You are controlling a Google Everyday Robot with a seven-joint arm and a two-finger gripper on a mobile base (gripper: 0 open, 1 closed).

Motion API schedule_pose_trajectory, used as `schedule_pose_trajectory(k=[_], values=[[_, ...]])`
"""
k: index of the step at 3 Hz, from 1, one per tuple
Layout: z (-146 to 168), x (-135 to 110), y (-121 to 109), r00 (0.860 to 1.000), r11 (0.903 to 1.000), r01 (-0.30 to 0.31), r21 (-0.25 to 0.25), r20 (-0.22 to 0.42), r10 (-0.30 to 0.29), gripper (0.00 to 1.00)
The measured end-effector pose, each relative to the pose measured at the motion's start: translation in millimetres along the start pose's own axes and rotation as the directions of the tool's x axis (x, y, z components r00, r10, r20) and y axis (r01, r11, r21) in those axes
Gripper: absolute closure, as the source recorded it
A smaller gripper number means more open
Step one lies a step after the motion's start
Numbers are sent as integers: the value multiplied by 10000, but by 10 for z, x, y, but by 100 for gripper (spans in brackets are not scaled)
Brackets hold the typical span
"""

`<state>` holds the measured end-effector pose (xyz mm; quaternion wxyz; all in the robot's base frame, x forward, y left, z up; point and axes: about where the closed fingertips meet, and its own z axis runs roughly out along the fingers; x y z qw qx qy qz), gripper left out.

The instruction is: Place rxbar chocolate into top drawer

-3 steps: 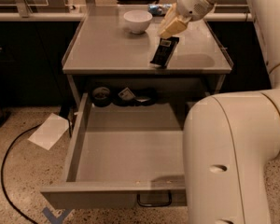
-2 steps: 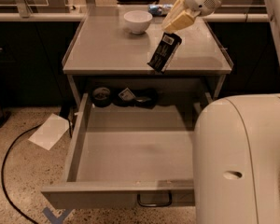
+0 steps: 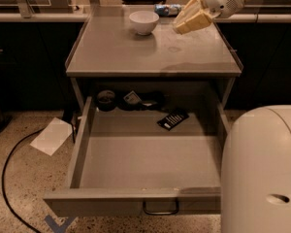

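The rxbar chocolate (image 3: 173,119), a flat black bar with white lettering, lies tilted on the floor of the top drawer (image 3: 131,201), toward its back right. The grey drawer is pulled fully out, with its dark loop handle (image 3: 160,209) at the front. My gripper (image 3: 191,18) hangs near the tabletop's front edge, well above the bar. Its cream fingers are apart and hold nothing.
A white bowl (image 3: 143,22) and a blue-and-white packet (image 3: 167,8) sit at the back of the tabletop (image 3: 116,52). Dark items (image 3: 105,100) lie at the drawer's back. My white body (image 3: 262,169) fills the lower right. Paper (image 3: 52,136) and a cable lie on the floor at left.
The gripper held the bar above the open drawer. It has let go and pulled up and back; the bar now lies in the drawer.
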<state>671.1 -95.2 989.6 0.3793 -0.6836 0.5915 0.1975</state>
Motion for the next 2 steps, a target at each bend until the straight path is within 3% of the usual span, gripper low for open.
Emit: schedule_pose_trajectory(k=[2], values=[[47,4,-16,10000,10000,-24,-3,55,24,60]])
